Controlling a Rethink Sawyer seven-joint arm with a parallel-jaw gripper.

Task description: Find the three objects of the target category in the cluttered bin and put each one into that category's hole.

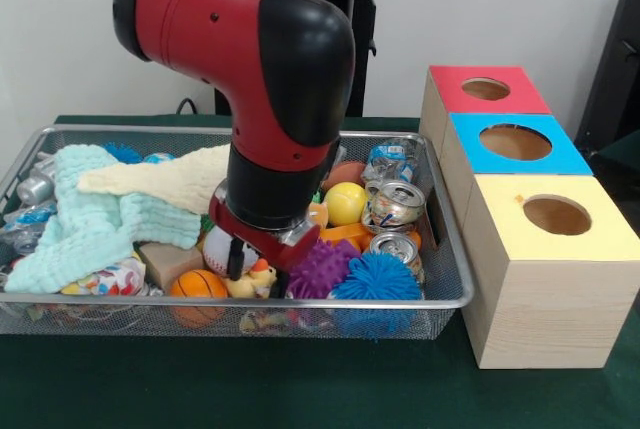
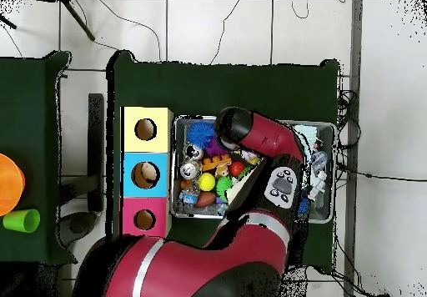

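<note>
A wire mesh bin [image 1: 445, 249] is seen on a green table [image 1: 300, 389], crowded with clutter. At its left, a pale blue cloth [image 1: 90, 224] and a cream cloth [image 1: 170, 181] are draped over cans. Near the front, a small basketball [image 1: 197, 284] and a yellow duck [image 1: 255, 279] are found beside the gripper [image 1: 255, 264], lowered among the toys; its fingers are apart. To the right lie a purple spiky ball [image 1: 320, 267], a blue spiky ball [image 1: 375, 277], a yellow ball [image 1: 345, 203] and 2 crushed cans [image 1: 397, 204]. Beside the bin, 3 wooden boxes with holes are lined up: red [image 1: 487, 89], blue [image 1: 515, 142], yellow [image 1: 556, 216].
</note>
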